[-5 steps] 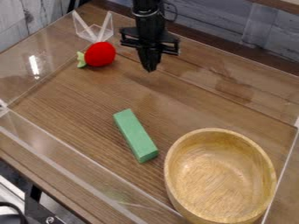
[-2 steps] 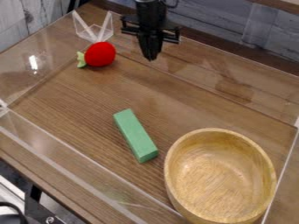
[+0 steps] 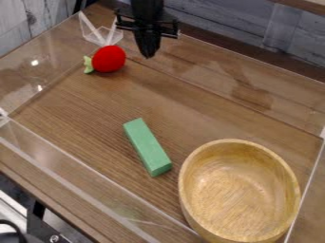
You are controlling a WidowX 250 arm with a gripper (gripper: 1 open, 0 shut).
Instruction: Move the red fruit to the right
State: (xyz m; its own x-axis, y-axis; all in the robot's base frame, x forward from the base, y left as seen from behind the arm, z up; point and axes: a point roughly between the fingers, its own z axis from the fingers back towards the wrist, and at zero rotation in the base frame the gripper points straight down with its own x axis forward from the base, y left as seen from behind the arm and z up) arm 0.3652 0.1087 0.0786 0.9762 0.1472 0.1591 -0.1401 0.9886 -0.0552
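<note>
The red fruit (image 3: 108, 59), small and round with a green stem on its left side, lies on the wooden table (image 3: 216, 100) at the back left. My black gripper (image 3: 147, 52) hangs pointing straight down just right of the fruit, slightly above the tabletop. Its fingers are shut with nothing between them. A small gap separates the fingertips from the fruit; they do not touch it.
A green rectangular block (image 3: 147, 146) lies in the middle foreground. A large wooden bowl (image 3: 240, 200) stands at the front right. Clear acrylic walls (image 3: 51, 47) ring the table, and a clear V-shaped piece (image 3: 97, 31) stands behind the fruit.
The gripper has moved left and slightly up, ending close beside the red fruit. It stayed shut. The fruit, block and bowl have not moved.
</note>
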